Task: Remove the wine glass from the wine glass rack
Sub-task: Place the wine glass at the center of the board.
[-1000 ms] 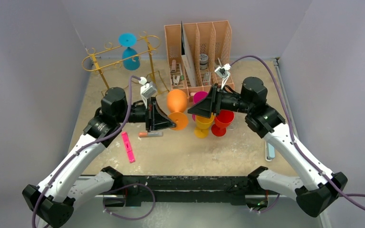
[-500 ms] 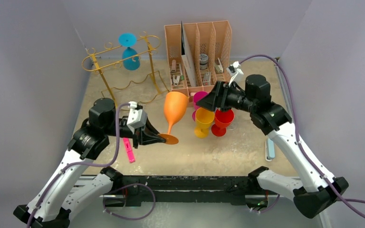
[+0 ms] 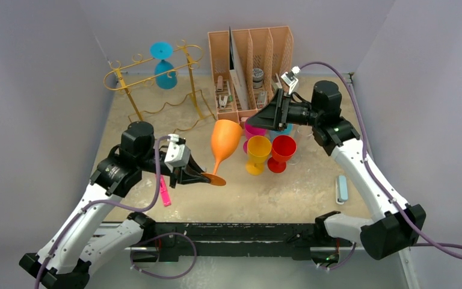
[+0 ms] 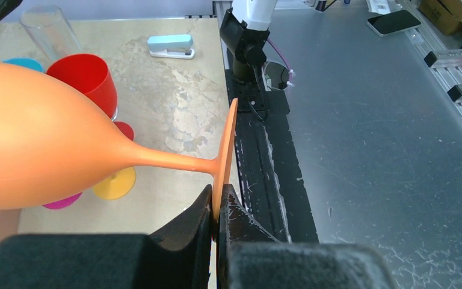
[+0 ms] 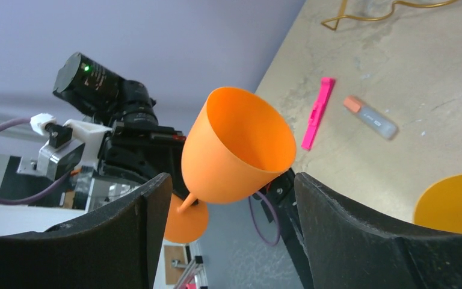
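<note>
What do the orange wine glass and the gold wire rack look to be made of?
The orange wine glass: probably plastic, opaque with a smooth satin finish; no light passes through bowl or stem, and the foot is very thin. The wine glass rack: seemingly metal wire, shiny gold finish; slim rods bent into loops and a wavy base.

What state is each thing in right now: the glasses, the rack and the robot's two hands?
rack: standing upright.
blue glass: hanging upside down on the rack.
orange glass: off the rack, tilted, held by its foot.
left hand: shut on the orange glass's foot.
right hand: open, empty.
yellow glass: standing upright.
red glass: standing upright.
</note>
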Available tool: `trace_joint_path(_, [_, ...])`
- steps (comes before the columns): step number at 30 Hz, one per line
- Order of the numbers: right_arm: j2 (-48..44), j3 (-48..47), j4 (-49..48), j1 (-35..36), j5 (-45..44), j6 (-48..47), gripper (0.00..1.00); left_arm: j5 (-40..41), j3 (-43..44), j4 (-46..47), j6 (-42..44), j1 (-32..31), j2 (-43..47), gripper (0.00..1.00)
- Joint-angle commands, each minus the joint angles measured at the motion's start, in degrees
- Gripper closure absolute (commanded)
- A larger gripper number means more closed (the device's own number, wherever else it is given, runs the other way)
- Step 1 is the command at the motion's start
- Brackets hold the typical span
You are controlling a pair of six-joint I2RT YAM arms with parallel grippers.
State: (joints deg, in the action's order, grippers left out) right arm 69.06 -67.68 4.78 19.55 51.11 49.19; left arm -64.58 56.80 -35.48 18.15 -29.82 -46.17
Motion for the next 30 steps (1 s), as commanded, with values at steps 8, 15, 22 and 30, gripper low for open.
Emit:
trace_joint_path(8, [4.4, -3.4, -1.3, 1.0, 9.8, 3.5, 0.3, -10.3, 0.6, 5.7, 2.5, -0.4, 0.6, 1.0])
trace_joint_path(15, [3.9, -3.4, -4.6, 2.2, 11.8, 5.4, 0.31, -10.0, 3.4, -1.0, 6.6, -0.3, -2.1, 1.0])
trace_joint_path(22, [3.0, -0.8, -9.1, 3.5, 11.6, 7.2, 0.3, -10.4, 3.5, -0.9, 6.5, -0.3, -3.9, 1.0])
trace_joint_path(30, [-0.2, 2.4, -5.5, 3.6, 2.3, 4.5, 0.28, -9.9, 3.9, -2.2, 7.0, -0.4, -2.9, 1.0])
